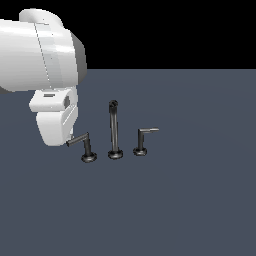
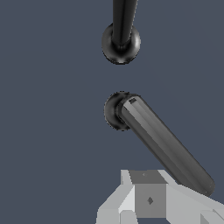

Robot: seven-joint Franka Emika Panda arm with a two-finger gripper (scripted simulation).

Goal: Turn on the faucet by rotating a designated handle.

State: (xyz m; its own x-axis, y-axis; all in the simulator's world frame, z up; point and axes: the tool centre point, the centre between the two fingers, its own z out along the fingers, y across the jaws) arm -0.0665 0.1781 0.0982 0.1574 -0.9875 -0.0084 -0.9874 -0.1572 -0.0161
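Observation:
The faucet stands mid-floor, its tall thin spout (image 1: 113, 130) upright on a round base (image 2: 120, 43). The handle (image 1: 86, 145) is the L-shaped lever at the exterior view's left of the spout. Its post (image 2: 114, 111) carries a thin arm (image 2: 166, 146) that reaches out to my gripper (image 2: 166, 199). The arm's tip lies right against the grey and white fingers (image 2: 150, 200). I see no gap between the fingers and nothing held in them. In the exterior view my white hand (image 1: 55, 122) covers the fingertips at the lever's end.
A second, mirror-image handle (image 1: 142, 141) stands at the exterior view's right of the spout, its arm pointing away from it. My bulky white arm link (image 1: 40, 50) fills the upper left of the exterior view. The floor (image 1: 190, 200) is flat dark grey.

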